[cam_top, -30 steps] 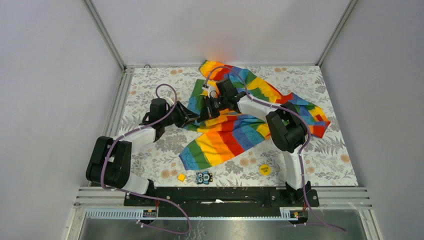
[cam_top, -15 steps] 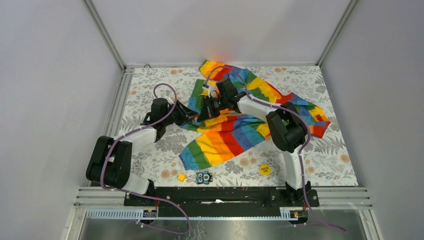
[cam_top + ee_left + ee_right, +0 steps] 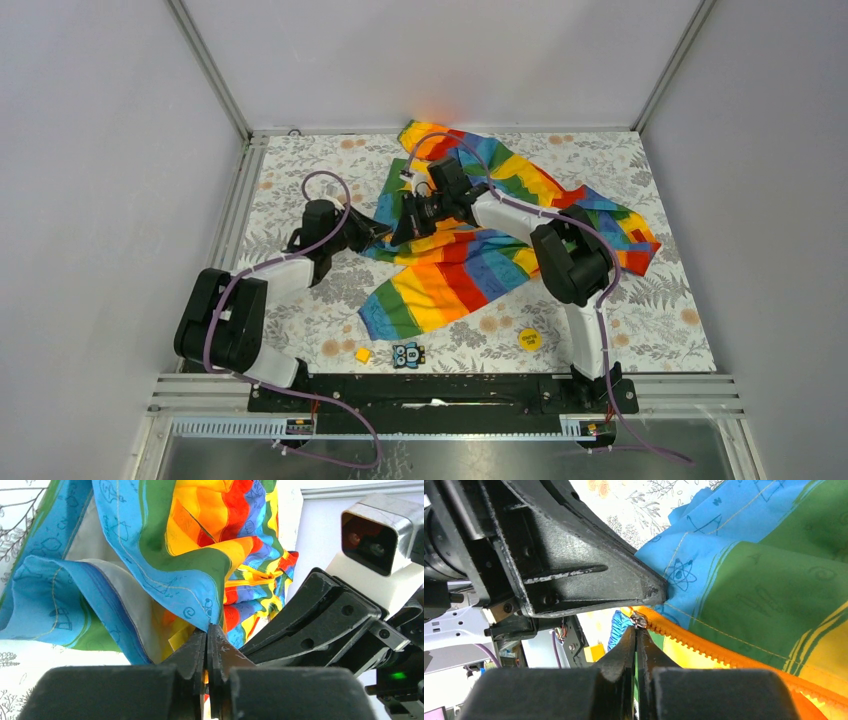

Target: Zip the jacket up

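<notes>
Right wrist view: matte black right gripper (image 3: 638, 631) clenched on the toothed orange zipper (image 3: 724, 656); left gripper (image 3: 207, 630) pinches the jacket (image 3: 165, 575) by soft blue cloth. Crumpled and rainbow-striped, it lies toward the floral table's (image 3: 660, 320) far edge.

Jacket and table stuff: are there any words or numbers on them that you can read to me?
Yellow disc: dark print on it, too small to read.
Small black and blue tile: some marks or a picture, too small to read.
Jacket: only drawn doodles, such as an atom; no words or numbers.
So no text can be read here.
</notes>
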You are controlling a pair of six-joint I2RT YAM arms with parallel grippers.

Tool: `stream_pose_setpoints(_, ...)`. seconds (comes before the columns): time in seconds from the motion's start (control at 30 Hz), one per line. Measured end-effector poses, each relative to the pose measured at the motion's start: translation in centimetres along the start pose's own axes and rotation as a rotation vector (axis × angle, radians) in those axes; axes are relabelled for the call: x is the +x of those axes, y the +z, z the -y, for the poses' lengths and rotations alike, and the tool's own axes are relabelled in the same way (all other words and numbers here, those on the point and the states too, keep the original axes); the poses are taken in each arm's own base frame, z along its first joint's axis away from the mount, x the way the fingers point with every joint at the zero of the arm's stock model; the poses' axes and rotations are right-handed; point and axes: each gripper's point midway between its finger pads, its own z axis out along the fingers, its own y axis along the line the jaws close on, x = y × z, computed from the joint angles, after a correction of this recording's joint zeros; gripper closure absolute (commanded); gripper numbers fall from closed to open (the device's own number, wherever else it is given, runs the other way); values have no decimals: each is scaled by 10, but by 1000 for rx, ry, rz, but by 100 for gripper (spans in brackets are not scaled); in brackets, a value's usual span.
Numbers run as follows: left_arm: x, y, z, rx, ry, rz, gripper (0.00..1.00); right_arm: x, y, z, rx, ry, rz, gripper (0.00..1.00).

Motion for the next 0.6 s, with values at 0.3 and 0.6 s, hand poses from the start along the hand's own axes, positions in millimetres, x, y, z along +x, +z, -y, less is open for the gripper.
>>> stream_pose_setpoints(0.3,-19,-3,18,29,310,-14,100,-28,-1,10,104,-77,-150,100)
stream_pose_setpoints(0.6,-6,-14,18,34,447,-140,100,13,-36,87,232,94,-273,100)
